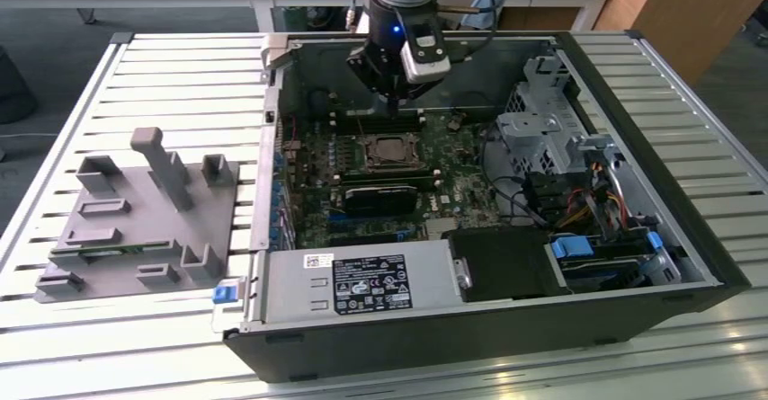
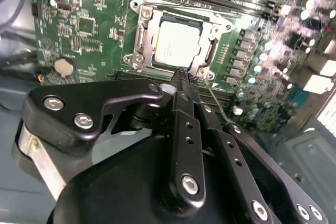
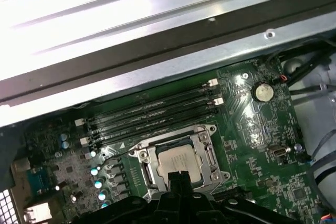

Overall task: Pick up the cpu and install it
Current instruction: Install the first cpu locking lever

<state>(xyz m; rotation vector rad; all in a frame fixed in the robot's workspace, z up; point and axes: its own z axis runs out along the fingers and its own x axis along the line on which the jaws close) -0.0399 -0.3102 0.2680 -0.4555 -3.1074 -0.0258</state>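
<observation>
The cpu (image 2: 177,44), a small flat square chip with a silver-grey metal top, lay seated in the square metal-framed socket (image 2: 137,40) on the green motherboard (image 2: 84,27); it showed in both wrist views (image 3: 177,162) and in the exterior view (image 1: 387,152). The socket's frame stood open around it, the chip's top bare.

Just above the chip hung the black end effector (image 2: 183,75), its two slim fingers pressed together at the tips with nothing between them. In the first wrist view its tip (image 3: 180,176) overlapped the chip's near edge; whether it touched the metal could not be told. A round silver coin cell (image 3: 263,92) sat on the board well apart from the socket, and long black memory slots (image 3: 152,113) ran beside it.

In the exterior view the end effector (image 1: 397,105) reached down into the open black computer case (image 1: 672,265), which lay on its side on a slatted white table (image 1: 180,67). A grey moulded fixture tray (image 1: 132,220) rested on the table toward the exterior view's left.
</observation>
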